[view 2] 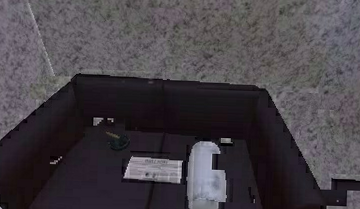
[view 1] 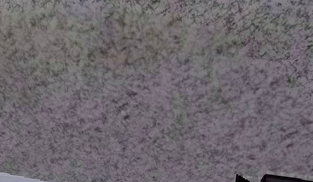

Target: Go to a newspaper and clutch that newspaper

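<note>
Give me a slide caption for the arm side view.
Newspaper lying flat on the seat of a dark sofa.

**Grainy floor, smooth dark sofa, matt paper**

The floor (view 1: 116, 74) is showing a speckled, grainy, matt surface. The sofa (view 2: 168, 104) is looking smooth and dark, like leather, barely shining. The newspaper (view 2: 154, 170) is reading as flat, matt paper.
</note>
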{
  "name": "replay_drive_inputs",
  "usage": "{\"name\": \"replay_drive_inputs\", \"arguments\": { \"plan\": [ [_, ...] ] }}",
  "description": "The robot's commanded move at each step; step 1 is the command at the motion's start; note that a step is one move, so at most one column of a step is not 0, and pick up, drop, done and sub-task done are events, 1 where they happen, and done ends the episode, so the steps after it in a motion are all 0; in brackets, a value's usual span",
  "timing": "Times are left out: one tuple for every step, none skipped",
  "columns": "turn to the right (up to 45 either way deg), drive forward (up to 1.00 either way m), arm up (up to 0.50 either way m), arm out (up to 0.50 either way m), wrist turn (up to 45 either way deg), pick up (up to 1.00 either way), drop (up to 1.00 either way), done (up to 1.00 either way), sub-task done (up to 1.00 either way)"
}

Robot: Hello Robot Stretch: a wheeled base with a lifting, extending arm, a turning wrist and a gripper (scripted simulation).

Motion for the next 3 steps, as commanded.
{"name": "replay_drive_inputs", "arguments": {
  "plan": [
    [0.0, 0.00, 0.50, 0.00, 0.0, 0.00, 0.00, 0.00, 0.00],
    [0.0, 0.00, 0.00, 0.42, 0.0, 0.00, 0.00, 0.00, 0.00],
    [0.0, 0.00, 0.00, 0.00, 45.0, 0.00, 0.00, 0.00, 0.00]
  ]
}}
